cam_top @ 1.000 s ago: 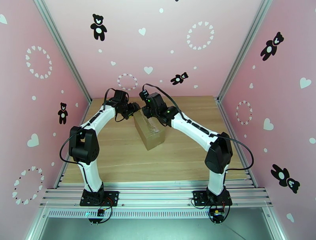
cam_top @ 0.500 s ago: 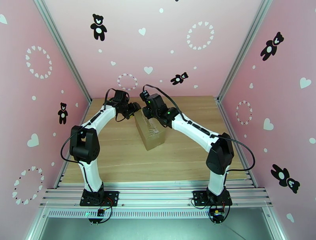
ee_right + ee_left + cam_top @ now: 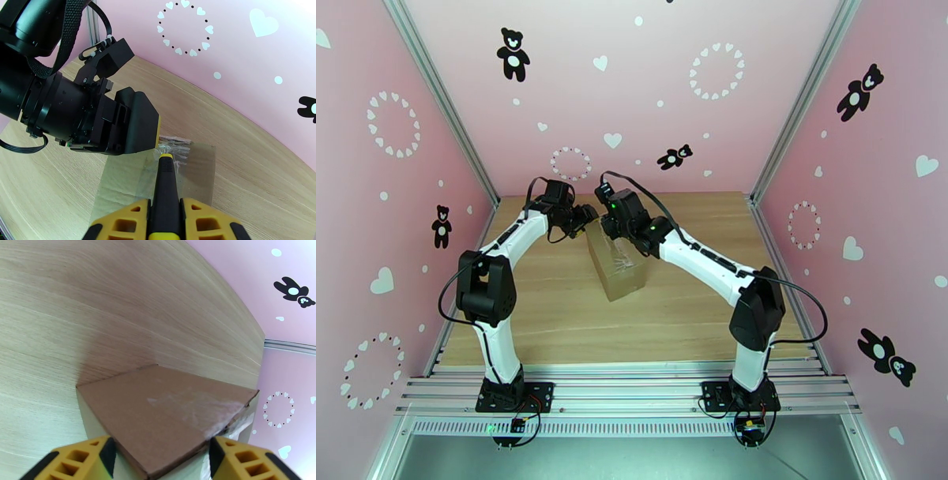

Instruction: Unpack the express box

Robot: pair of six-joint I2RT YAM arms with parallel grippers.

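Express box (image 3: 616, 267) stands on the wooden table (image 3: 553, 324), which spreads out bare on every side of it. The box's long axis runs slantwise, its far end swung left and its near end right, with the taped seam on top. Both arms meet over that far end, the left arm at the box's left and the right arm at its right. The left gripper (image 3: 162, 455) straddles the far end from outside, and its yellow fingers (image 3: 81, 461) sit against opposite sides of the cardboard in a medium-wide grip that appears to steady the box. The right gripper (image 3: 166, 208) hangs above the box top, clamped narrow on the black-and-yellow utility knife (image 3: 165, 183). The knife points along the box's length towards the far end. Its tip sits at the crumpled clear tape (image 3: 175, 149) just beside the left gripper's pad. The cut would probably have to run back along the seam towards the box's near end, away from the left fingers. The right arm is the one placed for that.
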